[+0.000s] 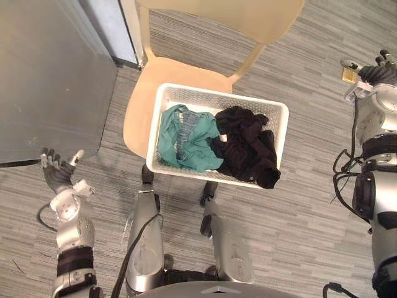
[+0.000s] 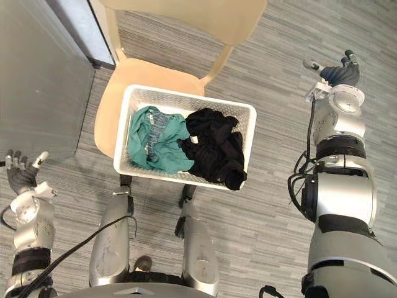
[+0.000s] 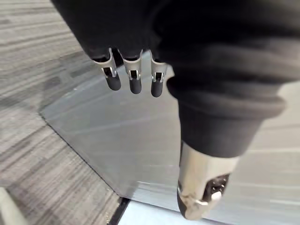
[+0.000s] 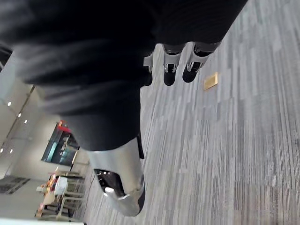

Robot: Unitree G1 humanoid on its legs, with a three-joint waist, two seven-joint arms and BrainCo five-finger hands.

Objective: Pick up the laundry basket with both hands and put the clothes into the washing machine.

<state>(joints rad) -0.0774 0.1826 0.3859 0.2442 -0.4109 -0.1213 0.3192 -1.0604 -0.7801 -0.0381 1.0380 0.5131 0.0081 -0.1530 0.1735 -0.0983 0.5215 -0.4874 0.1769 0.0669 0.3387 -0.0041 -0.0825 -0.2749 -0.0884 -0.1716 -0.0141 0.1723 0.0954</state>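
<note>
A white laundry basket (image 1: 280, 115) rests on the seat of a light wooden chair (image 1: 138, 112) in front of me. Inside lie a teal garment (image 1: 186, 139) on the left and a black garment (image 1: 247, 149) on the right. My left hand (image 1: 57, 171) hovers low at the left, well apart from the basket, fingers (image 3: 133, 82) spread and relaxed, holding nothing. My right hand (image 1: 375, 73) is raised at the far right, also away from the basket, its fingers (image 4: 176, 68) open and empty.
A large grey panel (image 1: 49, 74) fills the left side, close to my left hand. The chair's backrest (image 1: 236, 18) stands beyond the basket. Grey striped carpet (image 1: 310, 205) spreads around, with a small brass floor plate (image 4: 210, 80) near my right hand.
</note>
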